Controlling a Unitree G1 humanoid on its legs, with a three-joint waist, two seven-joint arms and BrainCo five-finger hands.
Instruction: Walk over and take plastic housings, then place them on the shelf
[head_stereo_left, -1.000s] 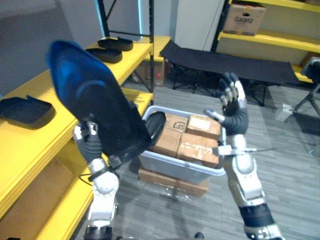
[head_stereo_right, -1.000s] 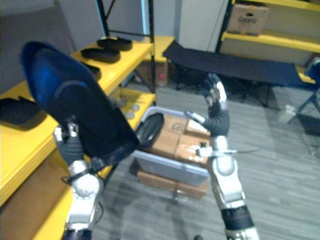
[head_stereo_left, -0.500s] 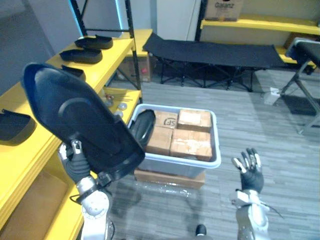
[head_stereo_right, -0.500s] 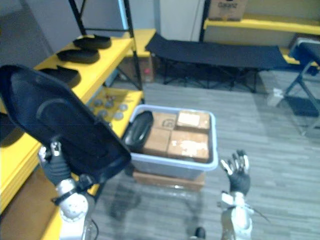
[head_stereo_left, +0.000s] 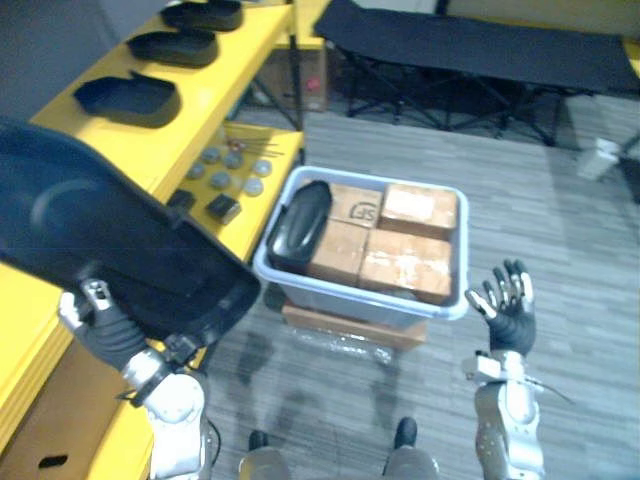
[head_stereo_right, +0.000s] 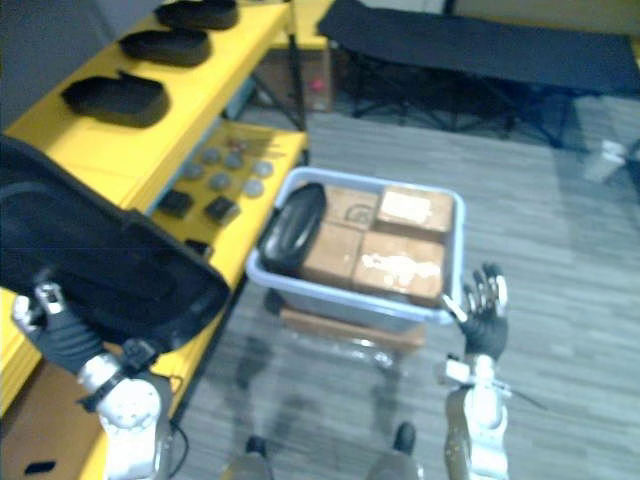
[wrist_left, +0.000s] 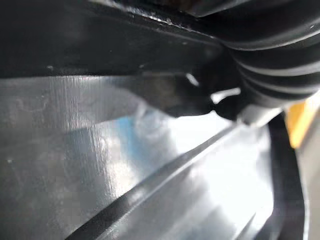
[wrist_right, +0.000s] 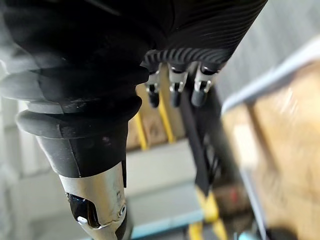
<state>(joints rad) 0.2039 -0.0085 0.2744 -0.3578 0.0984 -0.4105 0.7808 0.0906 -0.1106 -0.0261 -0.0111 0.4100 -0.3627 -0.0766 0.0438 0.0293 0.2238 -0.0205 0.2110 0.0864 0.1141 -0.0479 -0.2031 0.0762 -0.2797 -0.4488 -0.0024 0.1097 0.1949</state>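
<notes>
Nearest, low on the robot's left, the left hand (head_stereo_left: 100, 335) holds up a large dark plastic housing (head_stereo_left: 110, 240). The housing stands tilted above the hand, which shows in front of its lower edge. The thumb lies pinched against the near face at the lower edge, and the fingers are hidden behind the shell. In the left wrist view the housing's glossy surface sits right against the hand's ribbed cover.

Low on the right, the right hand (head_stereo_left: 510, 318) is raised with its fingers spread and holds nothing.

Just beyond the right hand and to its left stands a grey bin (head_stereo_left: 355, 297), its near corner close to the fingertips without touching them. Inside are cardboard boxes (head_stereo_left: 405, 255), and a second housing (head_stereo_left: 300, 218) leans at the end nearer the left hand.

Beyond the left hand runs a yellow shelf (head_stereo_left: 200, 100) carrying a row of more housings (head_stereo_left: 125, 98). Small parts (head_stereo_left: 232, 165) lie on its lower ledge beside the bin.

Farthest back stands a black cot (head_stereo_left: 480, 40).
</notes>
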